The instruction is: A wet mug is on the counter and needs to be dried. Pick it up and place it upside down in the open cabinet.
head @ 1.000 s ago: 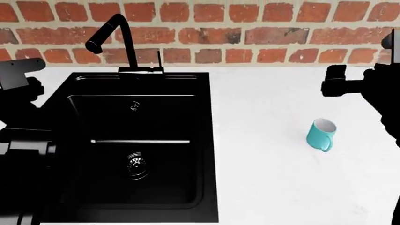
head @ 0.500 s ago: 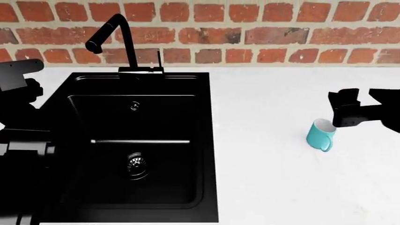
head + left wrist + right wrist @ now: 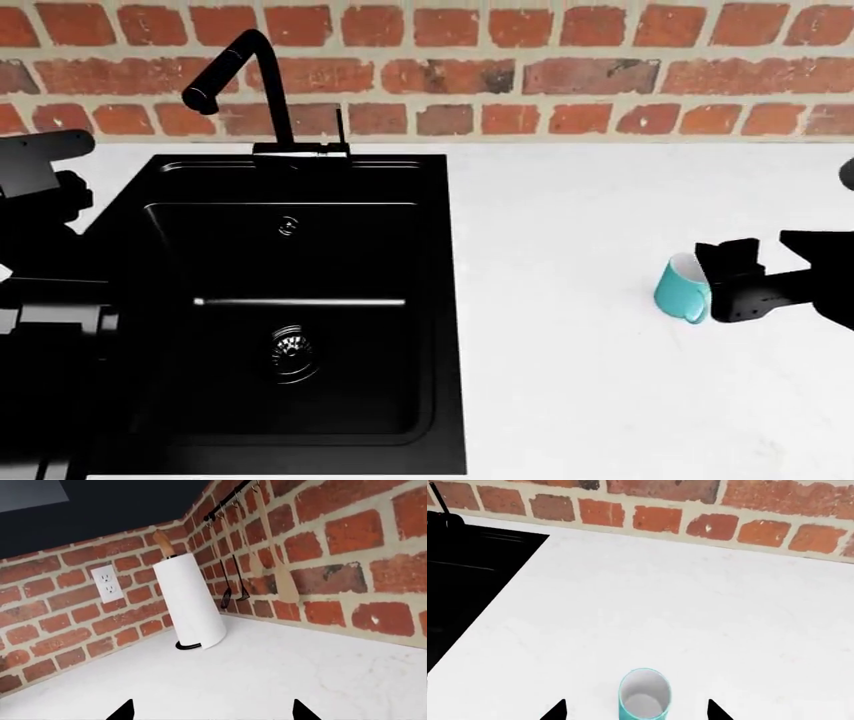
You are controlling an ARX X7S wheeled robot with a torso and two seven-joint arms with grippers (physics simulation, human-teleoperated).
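Sitting at the far left of the head view, the left gripper (image 3: 40, 165) is idling beside the black sink (image 3: 287, 300), and its wrist view is showing two dark fingertips (image 3: 123, 711) spread apart with nothing between them, facing a paper towel roll (image 3: 190, 602), a wall outlet (image 3: 108, 583) and utensils hanging from a rail (image 3: 230, 502) on the brick wall (image 3: 534, 70). Moving rightward, the sink basin is holding nothing but its drain (image 3: 288, 347), with the black faucet (image 3: 240, 85) arching over its back edge. Further right, the turquoise mug (image 3: 683, 287) is standing upright on the white counter (image 3: 561, 220), mouth up, handle toward the lower right, and its paler inside is looking empty in the right wrist view. At the right edge, the right gripper (image 3: 731, 280) is hovering just beside the mug with its jaws spread and nothing held; in its own view the mug (image 3: 644, 694) is lying between the two fingertips (image 3: 555, 711). Being glossy, wet and rigid, the mug is probably light but slippery and breakable, so clamping firmly across the cylindrical body below the rim, clear of the handle, seems safest for the later flip. No cabinet opening is showing in any view.
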